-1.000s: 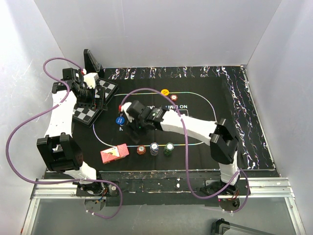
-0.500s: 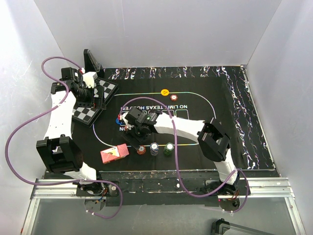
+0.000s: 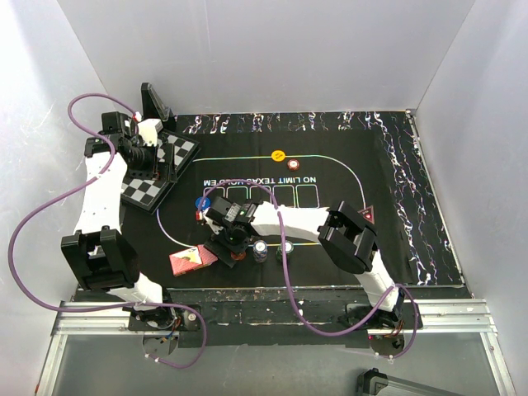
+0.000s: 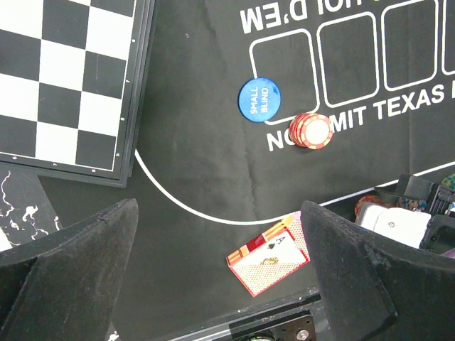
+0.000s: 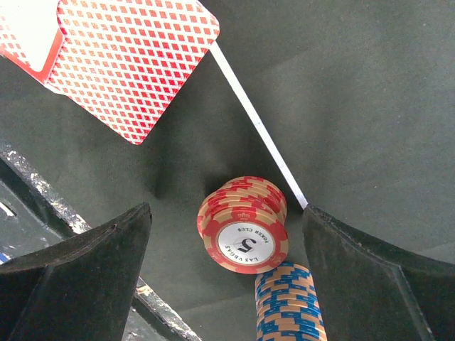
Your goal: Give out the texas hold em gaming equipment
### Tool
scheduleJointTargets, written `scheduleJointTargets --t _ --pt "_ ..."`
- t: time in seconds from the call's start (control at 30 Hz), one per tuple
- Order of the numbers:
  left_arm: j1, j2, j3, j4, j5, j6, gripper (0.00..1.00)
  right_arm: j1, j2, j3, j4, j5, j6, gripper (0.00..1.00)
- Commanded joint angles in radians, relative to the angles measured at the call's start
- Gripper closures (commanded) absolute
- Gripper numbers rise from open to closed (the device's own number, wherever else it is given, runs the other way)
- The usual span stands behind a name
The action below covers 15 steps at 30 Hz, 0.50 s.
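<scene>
- Hovering over the red chip stack [image 5: 245, 227] at the near edge of the mat [image 4: 192, 142], the right gripper [image 5: 226, 249] has its jaws spread wide with nothing in them. The stack sits between the two fingers, a little off centre.
- The step in hand, as I read it, is picking up these red chips to deal them out to a place on the mat.
- The stack is not square, its chips fanned slightly to one side. I would come straight down and close slowly, letting the pads true the chips up rather than flick them out.
- The blue-white chip stack [image 5: 288, 302] stands just beside the red one, out of the closing line. The descent should not drift sideways toward it.
- The red-backed cards [image 5: 128, 64] lie near, apart from the stack. The finger on that side should land on bare mat, not on a card corner.
- Gripping low, close to the mat, looks wise; higher up, I'd expect the bottom chips to be left behind.
- The left gripper [image 4: 217, 263] hangs released and empty by the chessboard [image 4: 57, 78], well apart from the work. It looks down on the blue disc [image 4: 259, 97] and a second red stack [image 4: 311, 131].
</scene>
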<state>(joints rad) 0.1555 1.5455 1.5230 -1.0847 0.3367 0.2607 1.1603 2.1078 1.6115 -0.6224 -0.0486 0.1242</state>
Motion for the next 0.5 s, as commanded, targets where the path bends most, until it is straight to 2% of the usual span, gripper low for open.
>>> scheduleJointTargets --t 0.0,0.33,0.47 --pt "0.007 -0.016 0.039 0.008 0.002 0.002 0.0 -0.001 0.012 -0.001 0.027 0.023 -0.011 0.07" --pt "0.009 -0.022 0.02 0.022 0.016 -0.003 0.0 0.002 0.011 -0.028 0.023 0.043 -0.017 0.21" --pt "0.009 -0.025 0.023 0.025 0.015 -0.005 0.0 0.01 0.021 -0.024 0.007 0.101 -0.034 0.28"
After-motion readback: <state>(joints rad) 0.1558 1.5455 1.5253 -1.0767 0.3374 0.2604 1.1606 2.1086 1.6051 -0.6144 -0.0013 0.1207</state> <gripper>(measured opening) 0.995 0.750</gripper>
